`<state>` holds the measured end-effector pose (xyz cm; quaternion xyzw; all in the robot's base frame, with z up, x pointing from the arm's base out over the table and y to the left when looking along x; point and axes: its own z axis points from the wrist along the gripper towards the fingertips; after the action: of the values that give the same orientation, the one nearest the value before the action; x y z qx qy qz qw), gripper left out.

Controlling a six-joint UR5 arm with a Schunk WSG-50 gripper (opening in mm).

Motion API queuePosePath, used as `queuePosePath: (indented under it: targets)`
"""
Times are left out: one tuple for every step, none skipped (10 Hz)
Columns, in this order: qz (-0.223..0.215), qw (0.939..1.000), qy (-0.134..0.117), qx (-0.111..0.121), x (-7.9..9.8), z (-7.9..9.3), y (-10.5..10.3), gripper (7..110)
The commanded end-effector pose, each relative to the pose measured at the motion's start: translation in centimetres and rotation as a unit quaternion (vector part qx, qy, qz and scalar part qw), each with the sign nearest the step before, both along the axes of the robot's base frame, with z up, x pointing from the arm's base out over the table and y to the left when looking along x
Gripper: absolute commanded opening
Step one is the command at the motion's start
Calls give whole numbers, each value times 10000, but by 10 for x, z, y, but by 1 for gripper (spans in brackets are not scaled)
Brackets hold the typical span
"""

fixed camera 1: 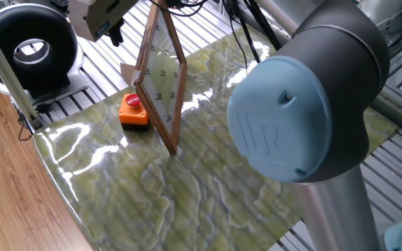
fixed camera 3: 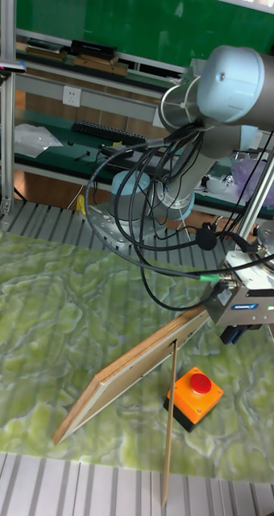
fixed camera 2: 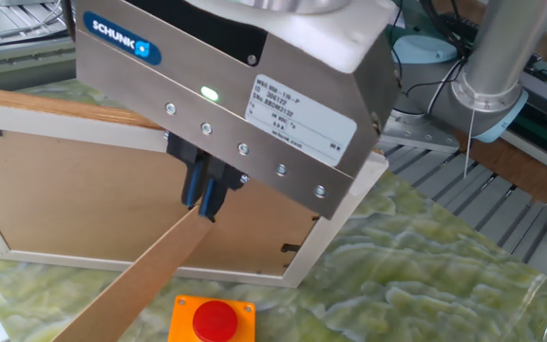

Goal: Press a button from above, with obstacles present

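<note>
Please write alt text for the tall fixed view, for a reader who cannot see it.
A robot arm holds its gripper above and to the right of a red button on an orange box, which sits on a green marbled table. A wooden-framed panel leans beside the box.
</note>
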<state>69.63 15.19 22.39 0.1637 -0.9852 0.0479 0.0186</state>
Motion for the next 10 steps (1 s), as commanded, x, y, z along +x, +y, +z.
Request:
queuePosePath:
  targets:
    - [134, 9998, -31, 169, 3, 2, 13, 7]
    - [171, 9996, 64, 194, -1, 2, 14, 7]
    - [207, 9997, 87, 35, -2, 3, 6, 7]
    - [213, 9996, 92, -165, -2, 4, -3, 7]
    - [244, 9994, 143, -185, -4, 4, -5, 7]
    - [254, 9990, 299, -211, -12, 5, -6, 7]
    - [256, 9983, 433, -282, -19, 6, -10, 7]
    - [270, 9976, 531, -354, -23, 7, -13, 7]
    - [343, 9972, 564, -340, -24, 7, -13, 7]
    - [455, 9971, 567, -233, -24, 6, -8, 7]
